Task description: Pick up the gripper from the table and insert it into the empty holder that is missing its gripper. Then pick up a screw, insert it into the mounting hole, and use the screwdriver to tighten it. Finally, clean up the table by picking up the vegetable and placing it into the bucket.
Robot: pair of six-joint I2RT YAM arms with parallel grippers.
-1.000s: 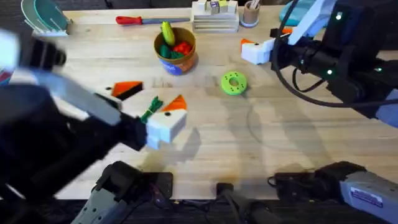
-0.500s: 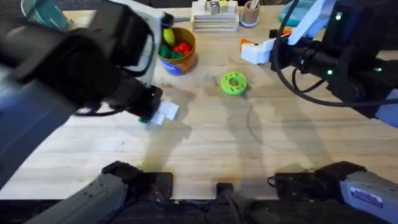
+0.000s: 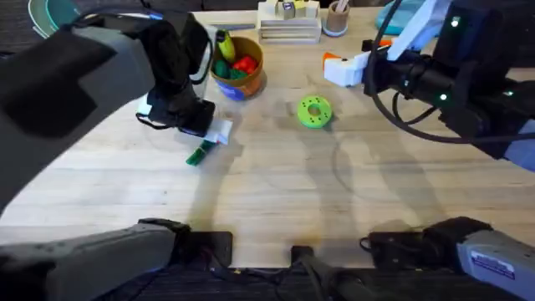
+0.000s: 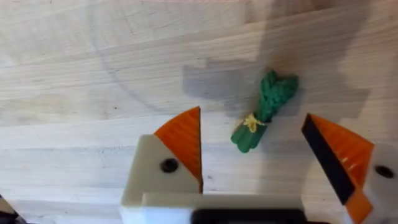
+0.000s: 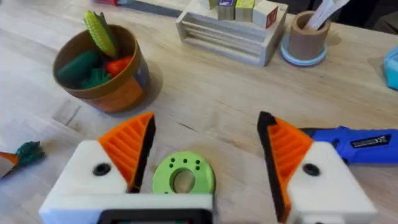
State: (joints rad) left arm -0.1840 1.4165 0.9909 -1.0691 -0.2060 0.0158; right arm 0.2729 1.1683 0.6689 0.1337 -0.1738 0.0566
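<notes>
My left gripper (image 4: 255, 168) has swung over the vegetable (image 4: 263, 112), fingers spread, its long axis running diagonally between them.

Left claw (image 4: 255, 168) and right claw (image 5: 205, 155), both wide apart, empty.

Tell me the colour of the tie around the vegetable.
Yellow, wrapped around the dark-green vegetable; the left wrist view shows it best.

The overhead camera looks down and forward from above the arm bases. The left wrist camera stares straight down, close over the vegetable (image 4: 263, 113) between its fingers. The right wrist camera tilts forward, sharing the bucket (image 5: 99, 70) with overhead.
</notes>
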